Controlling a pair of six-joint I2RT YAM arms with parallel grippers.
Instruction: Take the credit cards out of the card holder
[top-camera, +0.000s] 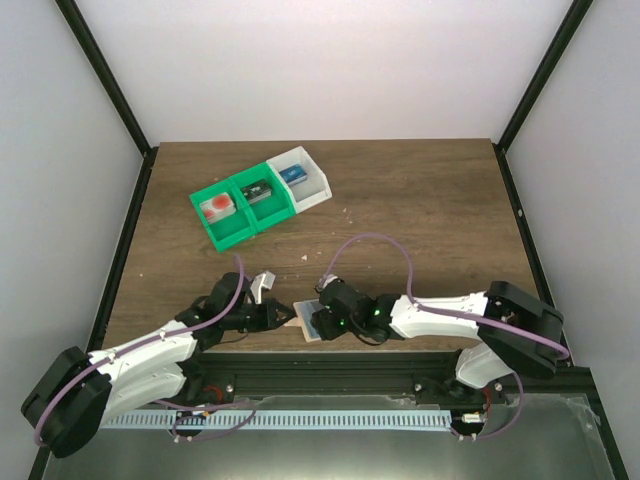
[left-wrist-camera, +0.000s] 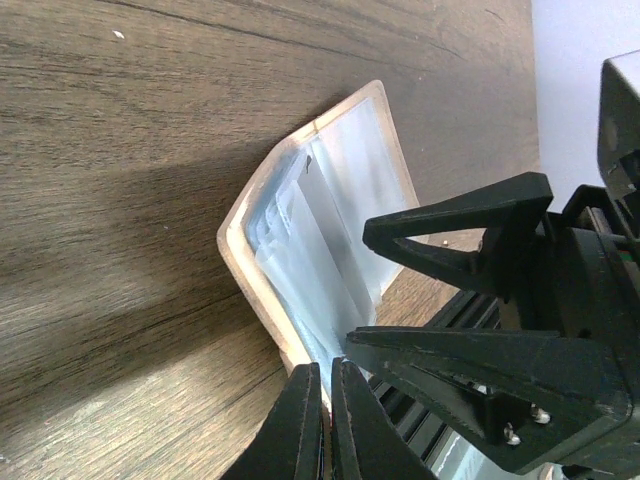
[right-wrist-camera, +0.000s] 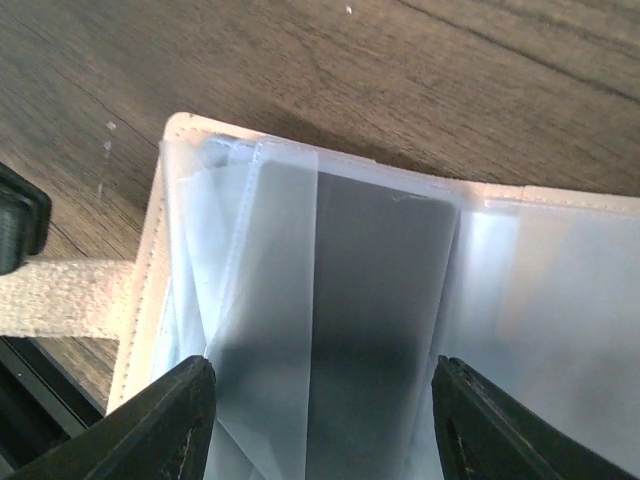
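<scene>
Dark wood table (top-camera: 420, 220) with white walls around it; at the lower centre of the overhead view the card holder (top-camera: 306, 318) lies folded open near the table's front edge, between the two grippers. The left gripper (left-wrist-camera: 322, 370) has its jaws pressed together on the holder's tan tab (right-wrist-camera: 60, 285). The right gripper (right-wrist-camera: 320, 375) hovers over the clear pockets, jaws spread to either side of a grey-looking credit card (right-wrist-camera: 380, 290) sitting in its sleeve. Green and white bins (top-camera: 236, 236) stand side by side, above and left of centre
</scene>
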